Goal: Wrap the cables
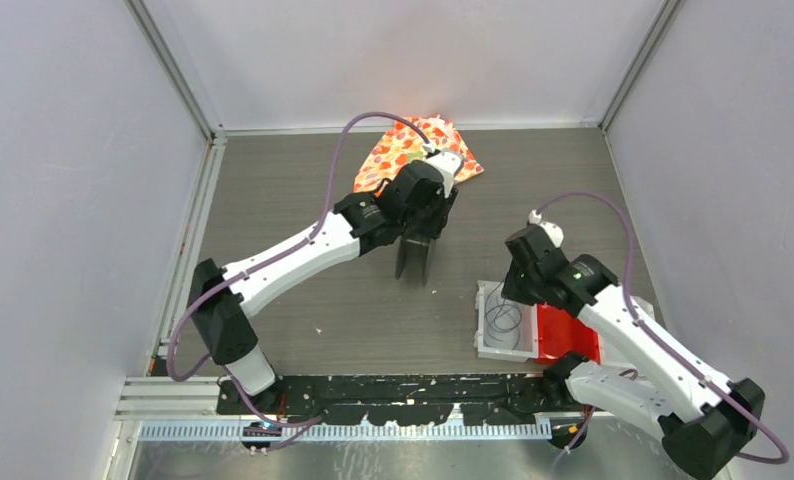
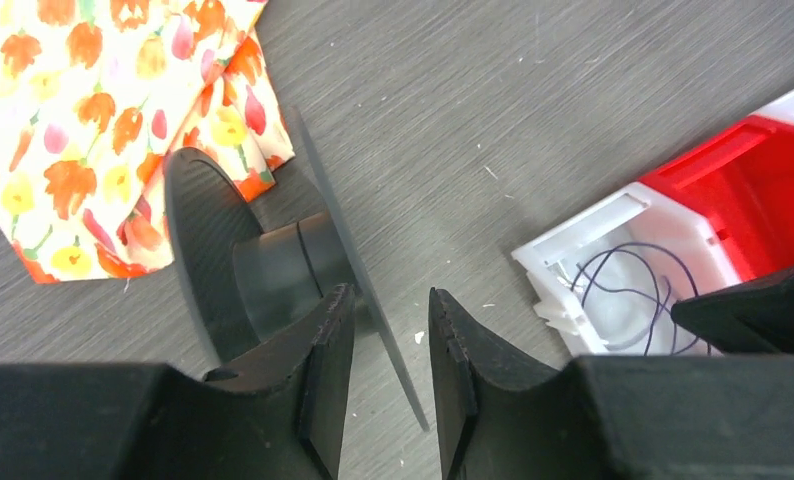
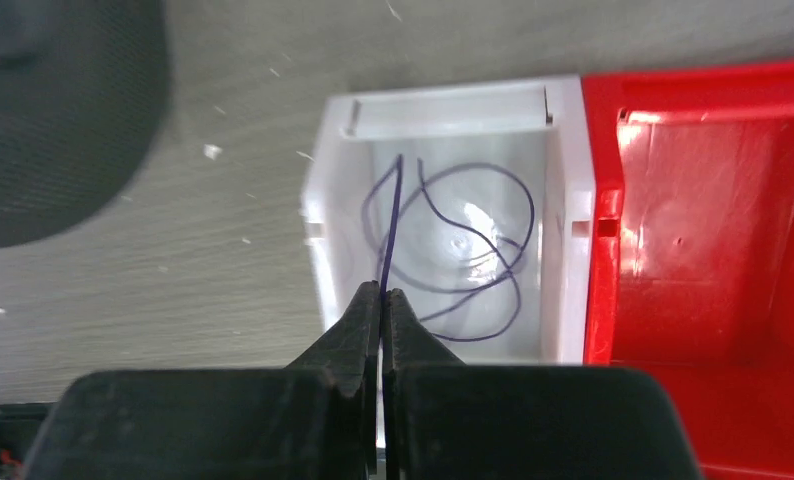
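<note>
Cable: thin dark flexible cable (image 3: 391, 230), string-like, lying in loose loops inside the white plastic bin (image 3: 318, 240), which sits touching the red plastic bin (image 3: 703, 230). I judge it near weightless and limp. It is likely to snag on its own loops and slip from a slack pinch. Best taken near a free end, pinched square at the fingertips, so the rest trails out without knotting.

My right gripper (image 3: 382, 292): clenched tight on one strand, which rises from the loops straight into the tips. No gap shows.

My left gripper (image 2: 393, 300): jaws part-way apart, above and short of the thin flange of the black plastic spool (image 2: 273, 270) standing on the grey table (image 2: 533, 90). The gap is empty, so the flange is not clamped as far as I can see.
</note>
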Robot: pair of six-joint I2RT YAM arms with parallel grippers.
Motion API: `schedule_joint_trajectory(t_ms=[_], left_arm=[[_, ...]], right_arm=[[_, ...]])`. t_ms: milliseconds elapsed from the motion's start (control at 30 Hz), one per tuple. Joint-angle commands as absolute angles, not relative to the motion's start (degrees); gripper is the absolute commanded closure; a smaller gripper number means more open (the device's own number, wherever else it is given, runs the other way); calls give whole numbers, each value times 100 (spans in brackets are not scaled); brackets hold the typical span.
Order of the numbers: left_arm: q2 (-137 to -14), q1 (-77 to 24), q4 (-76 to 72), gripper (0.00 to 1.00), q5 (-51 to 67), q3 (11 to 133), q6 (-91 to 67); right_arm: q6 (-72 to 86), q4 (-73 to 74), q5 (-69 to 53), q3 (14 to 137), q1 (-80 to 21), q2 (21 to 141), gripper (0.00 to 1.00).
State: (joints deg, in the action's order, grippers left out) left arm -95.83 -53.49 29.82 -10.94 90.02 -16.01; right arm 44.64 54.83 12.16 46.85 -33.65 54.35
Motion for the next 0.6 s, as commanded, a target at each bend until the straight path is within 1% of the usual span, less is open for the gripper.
schedule_joint_trajectory(t_ms=[0,33,133,200,400,567], left_arm=[[-8861,-5317,3461,65,-1401,9388,-1925],[-8775,-5310,3537,64,-1542,9362,-1979],[-8594,-5194,3890,46,-1956,9283,-2216],[-8498,-5052,4035,40,-1987,9124,-2333],[-8231,-4799,3834,34,-1539,8375,-2511],[-7998,-4799,3578,33,-1299,8085,-2451]], right_arm=[[4357,5885,1857,5492,-3393,5131,100],[4305,5959,1903,5631,-3393,5135,100],[4181,6122,2027,6072,-3393,5154,99],[4094,6174,2134,6383,-3396,5159,99],[3725,6297,2337,7495,-3393,5270,99],[3454,6333,2360,8233,-3394,5375,99]])
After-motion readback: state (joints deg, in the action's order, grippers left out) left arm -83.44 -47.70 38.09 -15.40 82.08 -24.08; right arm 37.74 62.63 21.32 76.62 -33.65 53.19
